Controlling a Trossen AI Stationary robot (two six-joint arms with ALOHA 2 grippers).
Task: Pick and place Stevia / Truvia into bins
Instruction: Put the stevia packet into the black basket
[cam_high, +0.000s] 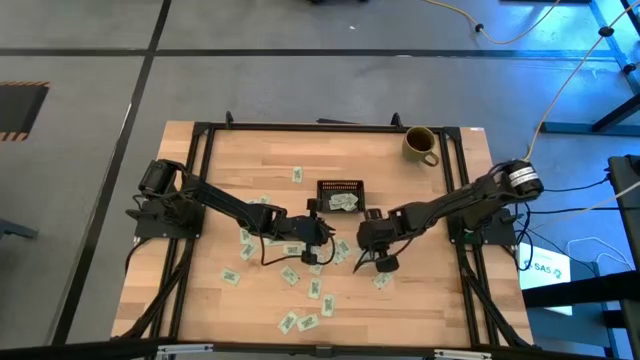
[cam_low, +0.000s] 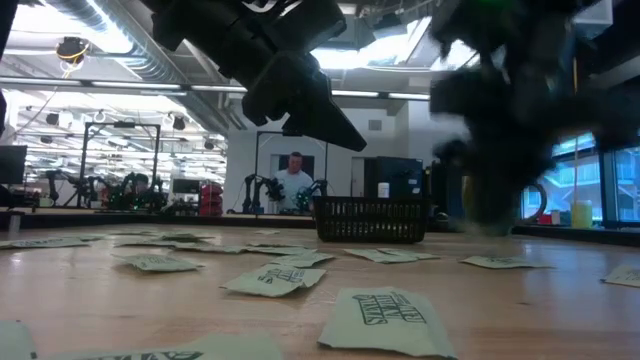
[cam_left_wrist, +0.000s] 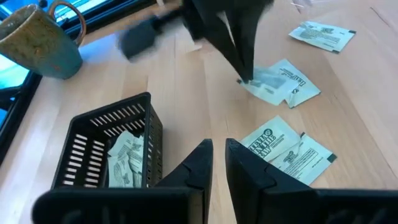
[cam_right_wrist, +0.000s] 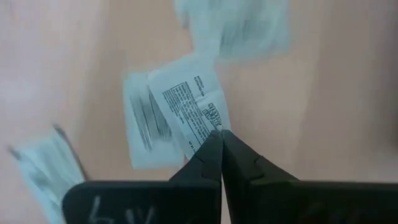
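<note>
A: Item one, the right gripper (cam_right_wrist: 219, 138). How do we enter it?

B: Clenched. In its own wrist view the two dark fingers meet at the tips, pinching the edge of a pale green and white paper sweetener packet (cam_right_wrist: 186, 106). We log it as grasping that packet. From above, the same gripper (cam_high: 377, 260) sits at about 5 o'clock of the small black slotted rectangular tray (cam_high: 341, 195).

A: Item two, the left gripper (cam_left_wrist: 217, 149)?

B: Its fingers stand a narrow slit apart with nothing between them; released, we would say. From above it (cam_high: 318, 232) lies at about 7 o'clock of the tray, near it.

A: The tray's contents?

B: The left wrist view shows packets already lying inside the tray (cam_left_wrist: 93, 134); the table-level view shows only its slotted wall (cam_low: 372, 220), so the contents are hidden there.

A: Remaining stock?

B: Loose packets are scattered over the light wooden table (cam_high: 250, 150), mostly from 6 to 8 o'clock of the tray. The overhead view alone shows the whole spread.

A: Other entries?

B: An olive-yellow ceramic mug (cam_high: 421, 144) at 2 o'clock of the tray. The table-level view adds a person (cam_low: 294, 182) in the room behind, which no other view shows.
</note>
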